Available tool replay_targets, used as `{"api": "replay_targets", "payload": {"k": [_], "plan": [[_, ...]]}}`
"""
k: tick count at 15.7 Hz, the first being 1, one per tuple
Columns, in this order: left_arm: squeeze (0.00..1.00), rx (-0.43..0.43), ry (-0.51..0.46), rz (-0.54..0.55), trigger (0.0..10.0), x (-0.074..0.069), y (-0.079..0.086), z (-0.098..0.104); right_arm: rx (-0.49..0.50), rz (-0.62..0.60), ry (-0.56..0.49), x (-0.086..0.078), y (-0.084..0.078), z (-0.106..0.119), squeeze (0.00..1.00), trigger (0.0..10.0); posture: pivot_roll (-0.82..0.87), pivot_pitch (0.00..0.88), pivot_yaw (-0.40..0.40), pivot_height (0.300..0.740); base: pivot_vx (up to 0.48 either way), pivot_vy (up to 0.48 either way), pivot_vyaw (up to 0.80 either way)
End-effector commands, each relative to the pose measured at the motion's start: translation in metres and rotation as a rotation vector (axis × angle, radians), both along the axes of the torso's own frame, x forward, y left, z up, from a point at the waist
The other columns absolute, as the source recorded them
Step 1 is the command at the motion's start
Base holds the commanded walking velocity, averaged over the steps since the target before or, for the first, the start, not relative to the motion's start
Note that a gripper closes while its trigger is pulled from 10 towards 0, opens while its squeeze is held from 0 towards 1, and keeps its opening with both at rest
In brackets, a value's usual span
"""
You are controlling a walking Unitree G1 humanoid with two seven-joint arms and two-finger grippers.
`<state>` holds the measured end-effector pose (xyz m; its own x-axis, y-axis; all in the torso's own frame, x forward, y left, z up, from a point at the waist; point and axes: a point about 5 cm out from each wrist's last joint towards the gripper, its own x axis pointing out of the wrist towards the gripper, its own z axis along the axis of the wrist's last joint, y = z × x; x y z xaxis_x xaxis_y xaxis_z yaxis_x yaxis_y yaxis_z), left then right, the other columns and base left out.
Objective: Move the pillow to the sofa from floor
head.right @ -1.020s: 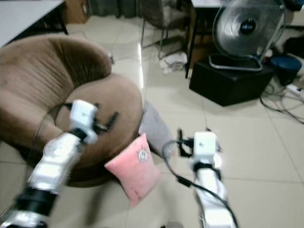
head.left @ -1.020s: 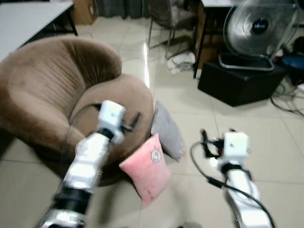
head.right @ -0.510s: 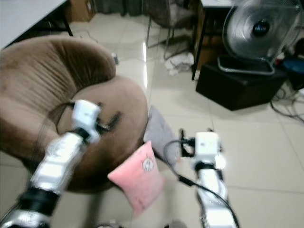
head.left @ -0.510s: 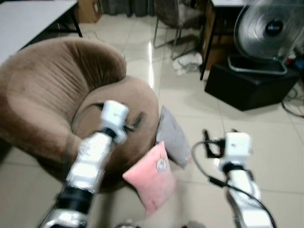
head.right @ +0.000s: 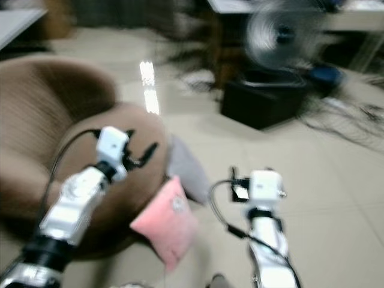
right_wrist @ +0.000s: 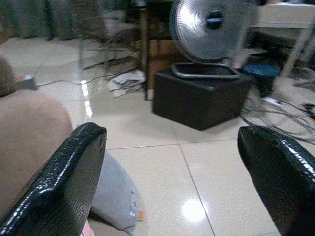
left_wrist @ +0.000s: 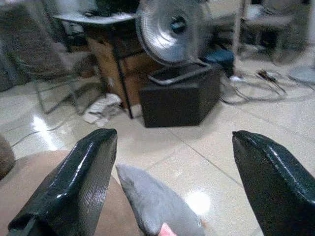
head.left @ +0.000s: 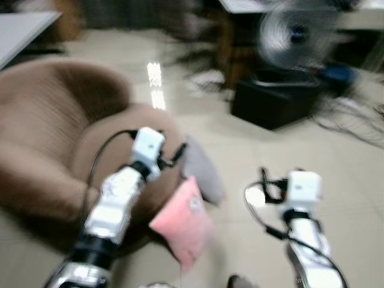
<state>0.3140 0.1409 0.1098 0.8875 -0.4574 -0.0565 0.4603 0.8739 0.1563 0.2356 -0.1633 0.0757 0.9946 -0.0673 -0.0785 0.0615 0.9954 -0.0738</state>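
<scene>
Pillows numbered two on the pale tiled floor (head.left: 336, 162): a square pink fabric pillow (head.left: 183, 222) leaning on the front of the round brown velvet sofa (head.left: 54, 138), and a flat grey pillow (head.left: 201, 168) propped just behind it, touching the sofa too. My head views were smeared with blur, so the mark on the pink one was hard to make out. My two grippers were both raised: my left gripper (left_wrist: 172, 187) hovered over the sofa seat, my right gripper (right_wrist: 172, 182) above bare tile beside the pillows. My wrist views gave what the head views blurred: one round metal fan (right_wrist: 209, 24) standing on a black box (right_wrist: 199, 98), plus each pair of fingers spread wide, holding nothing. From the left wrist the pink pillow was only a sliver at the frame edge.
</scene>
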Motion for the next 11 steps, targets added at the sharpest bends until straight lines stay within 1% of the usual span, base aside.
{"api": "replay_targets", "payload": {"k": [1,2,4,5,8,9,11], "plan": [[0.0,-0.009,-0.012,-0.017,10.0,0.002,-0.004,0.003,-0.007,-0.011,-0.007,0.0,-0.006,0.003,0.0,10.0,0.0,0.063,0.043,0.74,0.0,0.446,-0.8],[0.0,-0.008,-0.012,-0.017,10.0,0.001,-0.004,0.003,-0.008,-0.009,-0.007,0.0,-0.006,0.003,0.0,10.0,0.0,0.063,0.043,0.74,0.0,0.446,-0.8],[0.0,0.032,-0.032,0.003,10.0,-0.001,0.0,0.003,-0.001,-0.001,-0.022,0.005,-0.005,0.005,0.0,10.0,0.01,0.065,0.036,0.74,0.0,0.0,-0.62],[0.0,0.04,-0.035,0.034,10.0,-0.005,0.005,0.003,-0.013,0.016,-0.041,0.01,-0.003,0.009,0.0,10.0,0.03,0.072,0.021,0.74,0.0,-0.48,0.0],[0.0,0.027,-0.023,0.092,10.0,-0.018,0.015,-0.001,-0.014,0.1,-0.096,0.021,0.004,0.019,0.0,10.0,0.04,0.086,-0.014,0.74,0.0,-0.48,0.0],[0.0,0.048,-0.028,0.093,10.0,-0.021,0.016,0.001,-0.001,0.126,-0.109,0.025,0.005,0.021,0.0,10.0,0.05,0.093,-0.021,0.74,0.0,-0.289,0.0],[0.0,0.047,-0.027,0.09,10.0,-0.023,0.016,0.005,0.003,0.152,-0.113,0.031,0.004,0.02,0.0,10.0,0.07,0.109,-0.022,0.74,0.0,0.0,0.0]]}}
